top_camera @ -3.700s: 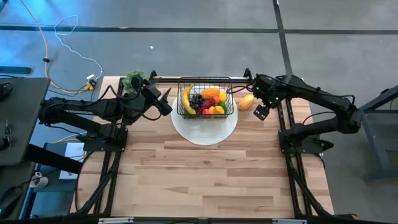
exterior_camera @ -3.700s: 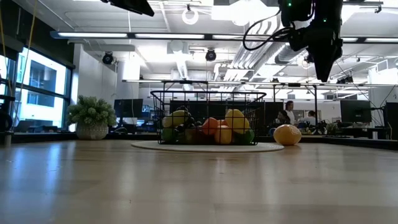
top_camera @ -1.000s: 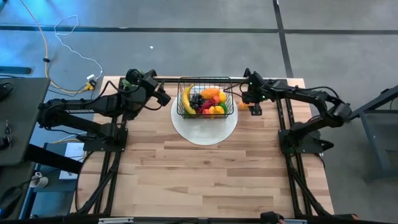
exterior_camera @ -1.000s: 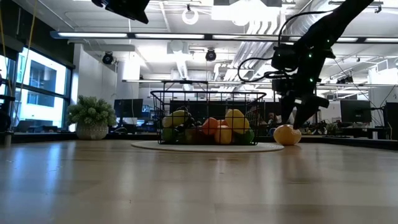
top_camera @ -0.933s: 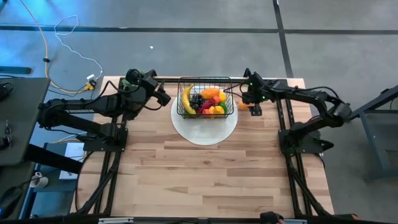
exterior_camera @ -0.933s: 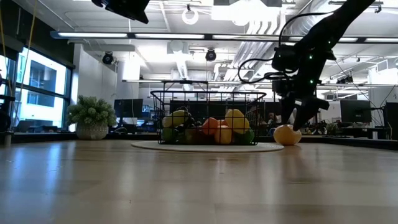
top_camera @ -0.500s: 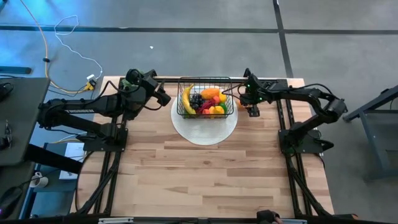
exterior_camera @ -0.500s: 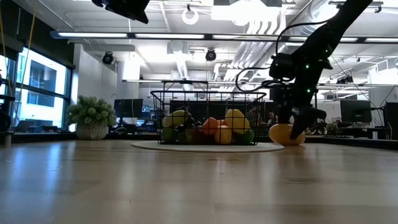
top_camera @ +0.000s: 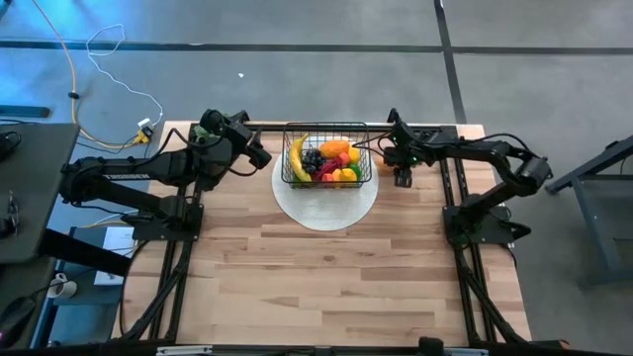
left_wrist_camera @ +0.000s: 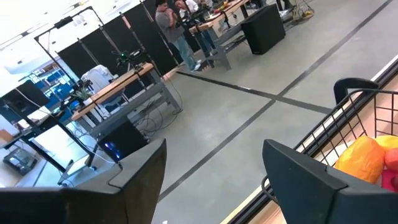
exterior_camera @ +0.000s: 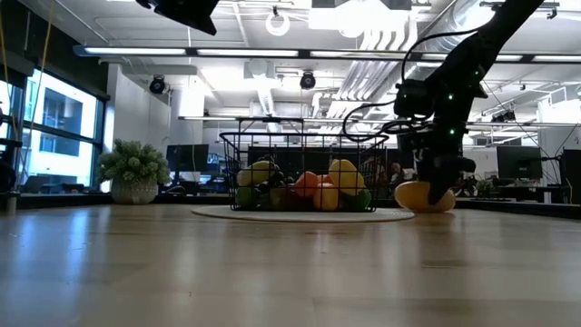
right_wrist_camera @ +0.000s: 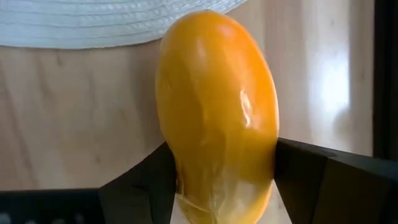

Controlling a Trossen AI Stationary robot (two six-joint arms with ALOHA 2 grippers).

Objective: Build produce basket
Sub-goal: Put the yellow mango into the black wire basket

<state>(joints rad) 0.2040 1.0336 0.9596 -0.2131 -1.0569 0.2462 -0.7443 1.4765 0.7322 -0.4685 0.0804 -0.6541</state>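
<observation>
- The right gripper (right_wrist_camera: 214, 186) is reaching down to the counter (top_camera: 326, 267) just beside the white plate (top_camera: 324, 206), its jaws sitting on either side of the orange mango (right_wrist_camera: 214, 112), touching it.
- The mango is lying on the counter beside the plate's rim.
- The black wire basket (top_camera: 327, 153) is sitting on the plate, holding a banana (top_camera: 296, 158), grapes and other produce.
- The left gripper (left_wrist_camera: 211, 180) is hovering beside the basket, jaws spread and holding nothing.
</observation>
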